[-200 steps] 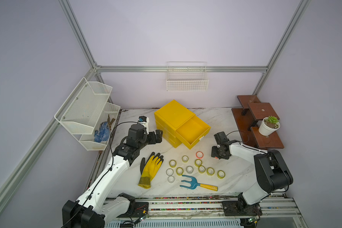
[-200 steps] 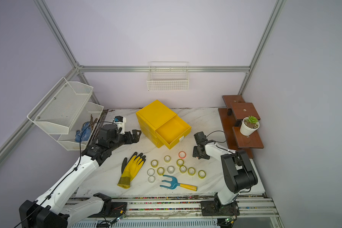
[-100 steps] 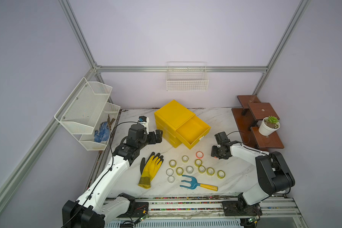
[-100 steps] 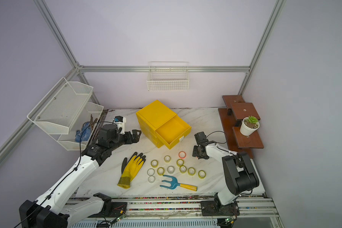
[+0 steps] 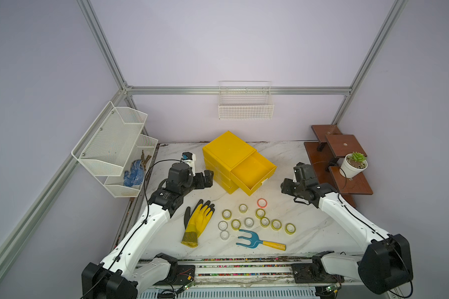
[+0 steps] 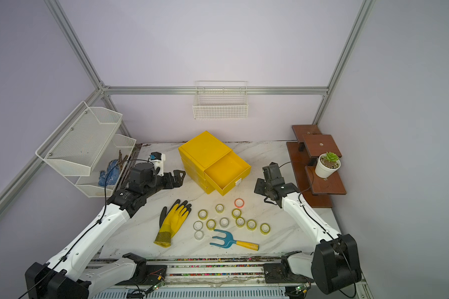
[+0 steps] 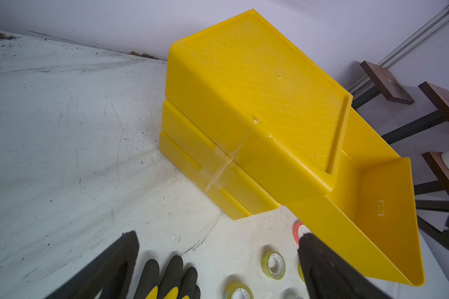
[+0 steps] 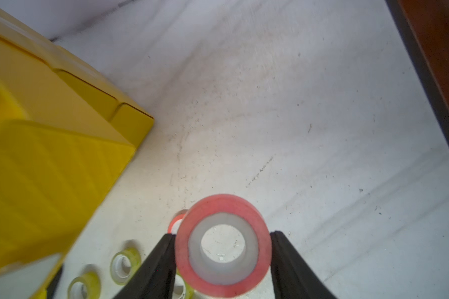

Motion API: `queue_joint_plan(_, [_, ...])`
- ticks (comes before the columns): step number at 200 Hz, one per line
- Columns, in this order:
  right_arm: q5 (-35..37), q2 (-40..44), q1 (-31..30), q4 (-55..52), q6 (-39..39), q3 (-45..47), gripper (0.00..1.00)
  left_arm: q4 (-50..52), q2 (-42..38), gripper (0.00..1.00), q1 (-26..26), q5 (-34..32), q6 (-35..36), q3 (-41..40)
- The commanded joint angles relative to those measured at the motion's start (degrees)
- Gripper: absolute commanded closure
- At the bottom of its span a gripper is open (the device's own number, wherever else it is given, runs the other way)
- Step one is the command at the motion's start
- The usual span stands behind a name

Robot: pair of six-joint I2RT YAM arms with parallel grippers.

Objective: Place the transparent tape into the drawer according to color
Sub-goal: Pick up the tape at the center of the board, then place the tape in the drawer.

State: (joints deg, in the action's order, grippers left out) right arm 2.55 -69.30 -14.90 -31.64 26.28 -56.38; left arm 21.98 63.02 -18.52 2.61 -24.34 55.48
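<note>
1. In both top views my left arm (image 5: 153, 220) (image 6: 109, 220) stretches beside the yellow drawer unit (image 5: 228, 148) (image 6: 205, 148), left jaws released. My right arm (image 5: 342, 217) (image 6: 301, 217) hovers by the open drawer (image 5: 252, 170) (image 6: 226, 169); what the right jaws hold is hidden here. A loose pink roll (image 5: 258, 203) (image 6: 236, 203), yellow-green rolls (image 5: 279, 225) (image 6: 254, 224) and clear rolls (image 5: 219, 225) (image 6: 195, 225) lie on the tabletop (image 5: 309, 227) (image 6: 283, 227), between glove (image 5: 196, 222) (image 6: 173, 224), garden fork (image 5: 249, 239) (image 6: 224, 240) and drawer.
2. Left wrist: the left jaws' fingers (image 7: 327, 266) stand wide apart above the tabletop (image 7: 75, 129), facing the drawer unit (image 7: 257, 90); the loose pink roll (image 7: 297, 229) lies near the open drawer (image 7: 386, 207).
3. Right wrist: the right jaws grasp the held pink roll (image 8: 222, 203) by its outer rim, clear of the tabletop (image 8: 309, 116) and near the drawer unit (image 8: 36, 168), with the loose pink roll (image 8: 175, 220) behind it.
</note>
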Motion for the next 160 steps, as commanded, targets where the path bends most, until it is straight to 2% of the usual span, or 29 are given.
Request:
queue_joint_plan(1, [-3.01,3.32,-0.43,-0.8,-1.95,-4.99,0.52,-1.59,-0.97,0.0,-0.29,0.2,1.13,0.41])
queue_joint_plan(31, [-6.08,1.09,-4.38,0.07,-3.34,-12.96,0.53,-1.72,-0.71,0.0,-0.29,0.62,1.13,0.41])
queue_joint_plan(53, [-6.56,-4.5,-9.43,0.17,-4.7,-18.48,0.53,-1.72,-0.36,0.0,-0.32,1.14,1.13,0.41])
queue_joint_plan(92, [-5.25,-13.74,-14.95,-0.29,-7.08,-25.57,0.51,-1.83,-0.18,0.0,-0.37,1.6,1.48,0.41])
queue_joint_plan(127, [-1.92,-20.93,-16.55,-4.14,-8.54,-30.41,0.51,-1.69,0.26,0.0,-0.46,1.95,1.54,0.59])
queue_joint_plan(160, [-0.6,-23.77,-17.0,-6.02,-9.02,-31.98,0.49,-1.84,0.43,0.0,-0.55,2.92,1.66,0.59])
